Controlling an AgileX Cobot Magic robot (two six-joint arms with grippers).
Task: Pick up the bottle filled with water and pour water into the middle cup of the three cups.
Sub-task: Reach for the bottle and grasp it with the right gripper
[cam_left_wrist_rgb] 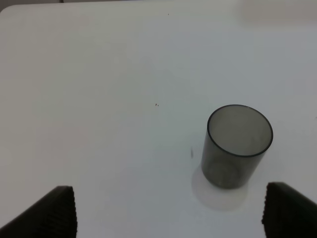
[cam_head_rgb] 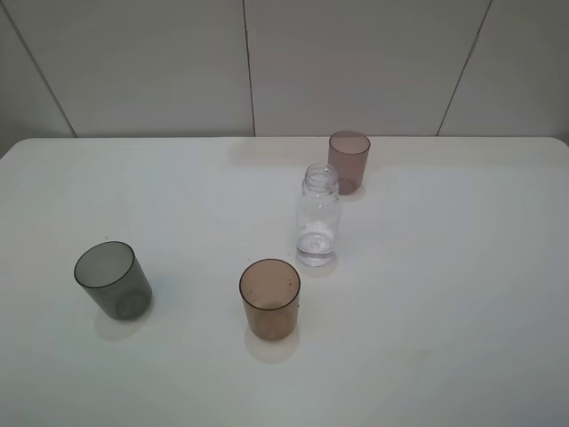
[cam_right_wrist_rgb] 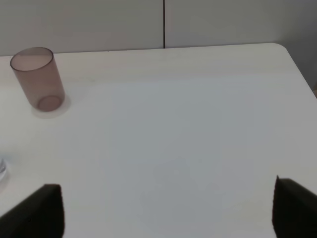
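A clear bottle stands upright near the middle of the white table. In front of it and a little left is the brown-amber middle cup. The smoky grey cup stands at the left and the mauve-pink cup behind the bottle. No arm shows in the exterior high view. My left gripper is open with nothing between its fingers, and the grey cup stands ahead of it. My right gripper is open and empty, with the pink cup far ahead to one side.
A pale panelled wall runs behind the table's far edge. The table's rounded far corner shows in the right wrist view. A sliver of the bottle's base sits at that picture's border.
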